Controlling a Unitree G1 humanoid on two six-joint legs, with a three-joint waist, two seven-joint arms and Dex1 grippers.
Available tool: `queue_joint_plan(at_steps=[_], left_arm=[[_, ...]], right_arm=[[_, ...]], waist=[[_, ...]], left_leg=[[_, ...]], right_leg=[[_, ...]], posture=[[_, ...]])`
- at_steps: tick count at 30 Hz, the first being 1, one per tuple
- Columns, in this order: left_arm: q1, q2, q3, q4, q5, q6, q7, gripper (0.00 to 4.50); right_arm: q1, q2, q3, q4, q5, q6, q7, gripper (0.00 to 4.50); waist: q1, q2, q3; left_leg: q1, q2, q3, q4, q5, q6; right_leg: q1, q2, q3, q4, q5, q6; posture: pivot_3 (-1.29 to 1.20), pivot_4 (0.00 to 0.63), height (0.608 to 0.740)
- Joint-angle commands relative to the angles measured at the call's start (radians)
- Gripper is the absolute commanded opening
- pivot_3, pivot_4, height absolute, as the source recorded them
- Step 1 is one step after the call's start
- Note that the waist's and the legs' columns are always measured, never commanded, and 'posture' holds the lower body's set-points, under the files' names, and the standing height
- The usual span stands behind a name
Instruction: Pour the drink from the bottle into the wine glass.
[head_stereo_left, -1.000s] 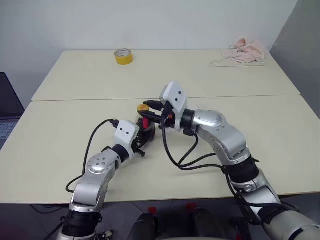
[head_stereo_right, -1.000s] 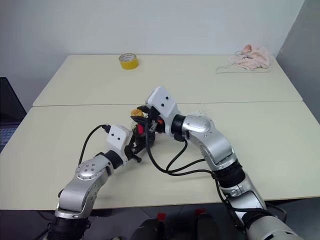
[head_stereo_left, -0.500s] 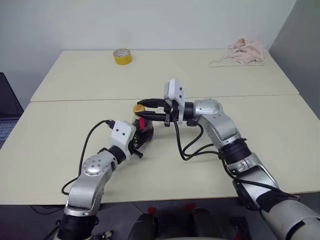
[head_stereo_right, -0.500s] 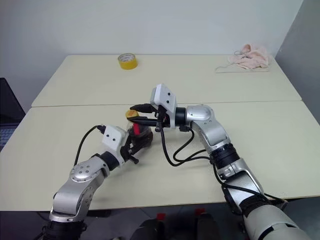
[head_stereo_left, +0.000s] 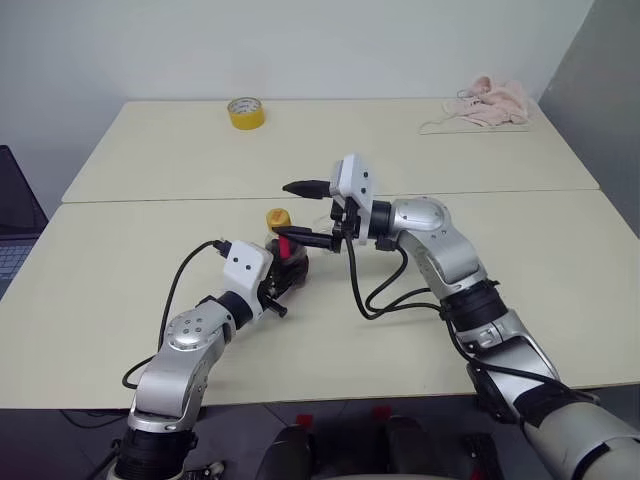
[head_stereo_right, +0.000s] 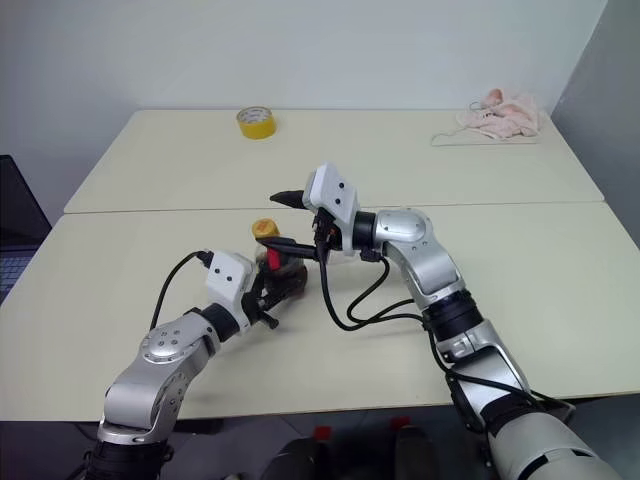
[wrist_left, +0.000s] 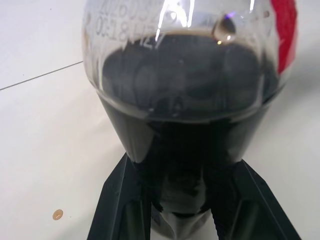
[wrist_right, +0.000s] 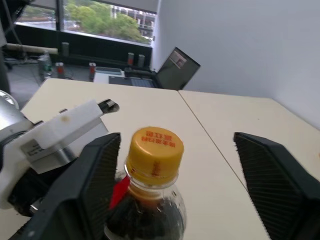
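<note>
Far left, past the table (head_stereo_left: 120, 300) edge, a laptop (head_stereo_left: 15, 225) corner. Along the near-left stretch, wide bare tabletop between that edge and the left arm. Toward the far edge, left of centre, a tape roll (head_stereo_left: 246, 113), well apart from everything else, with open surface all round it. Across the middle, a seam (head_stereo_left: 150, 199) where two tabletops meet, running side to side just behind the work. Near centre, left gripper (head_stereo_left: 283, 281) clamped narrow on the lower body of the bottle (head_stereo_left: 288, 262), fingers (wrist_left: 120, 200) pressed against both sides of the base. Bottle upright on the table, red label at the neck, cap (head_stereo_left: 277, 217) on, drink (wrist_left: 185, 120) dark up to the shoulder. Just beside and above, right gripper (head_stereo_left: 298, 213) pointing level toward the robot's left, spread wide, one finger beyond the cap and one on its near side, cap between them; in the right wrist view both fingers (wrist_right: 97, 170) apart from the cap, one much nearer than the other. Right of the right arm, broad free tabletop out to the right edge. Far right corner, a pink cloth (head_stereo_left: 487, 101) close to the far edge.
</note>
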Motion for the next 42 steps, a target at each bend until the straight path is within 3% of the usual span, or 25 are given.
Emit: queue_joint_plan(at_steps=[1, 6, 11, 20, 30, 42], left_arm=[[-0.001, 0.003, 0.007, -0.063, 0.008, -0.018, 0.018, 1.13], [0.002, 0.01, 0.002, -0.044, 0.019, -0.037, 0.018, 1.13], [-0.006, 0.01, -0.007, -0.021, 0.03, -0.046, 0.015, 1.12], [-0.013, 0.012, -0.01, -0.002, 0.035, -0.057, 0.011, 1.11], [-0.018, 0.013, -0.016, 0.008, 0.039, -0.066, 0.003, 1.09], [-0.014, 0.01, -0.013, 0.004, 0.044, -0.067, 0.0, 1.08]], right_arm=[[0.038, -0.008, -0.019, -0.183, 0.002, 0.117, -0.082, 4.5], [0.089, 0.03, -0.025, -0.311, -0.046, 0.235, -0.263, 4.5], [0.118, 0.055, 0.002, -0.381, -0.044, 0.293, -0.308, 4.5], [0.141, 0.052, 0.063, -0.423, -0.036, 0.277, -0.271, 4.5], [0.126, 0.088, 0.074, -0.357, -0.086, 0.265, -0.327, 4.5], [0.136, 0.046, -0.001, -0.357, -0.075, 0.292, -0.342, 4.5]], waist=[[0.0, 0.0, 0.0], [0.001, 0.0, 0.0], [0.001, 0.0, 0.0], [0.0, 0.0, 0.0], [0.0, 0.0, 0.0], [0.0, 0.0, 0.0]], left_leg=[[0.0, 0.0, 0.0, 0.0, 0.0, 0.0], [0.0, 0.0, 0.0, 0.0, 0.0, 0.0], [0.0, 0.0, 0.0, 0.0, 0.0, 0.0], [0.0, 0.0, 0.0, 0.0, 0.0, 0.0], [0.0, 0.0, 0.0, 0.0, 0.0, 0.0], [0.0, 0.0, 0.0, 0.0, 0.0, 0.0]], right_leg=[[0.0, 0.0, 0.0, 0.0, 0.0, 0.0], [0.0, 0.0, 0.0, 0.0, 0.0, 0.0], [0.0, 0.0, 0.0, 0.0, 0.0, 0.0], [0.0, 0.0, 0.0, 0.0, 0.0, 0.0], [0.0, 0.0, 0.0, 0.0, 0.0, 0.0], [0.0, 0.0, 0.0, 0.0, 0.0, 0.0]], posture=[[0.0, 0.15, 0.74], [0.0, 0.15, 0.74], [0.0, 0.15, 0.74], [0.0, 0.15, 0.74], [0.0, 0.15, 0.74], [0.0, 0.15, 0.74]])
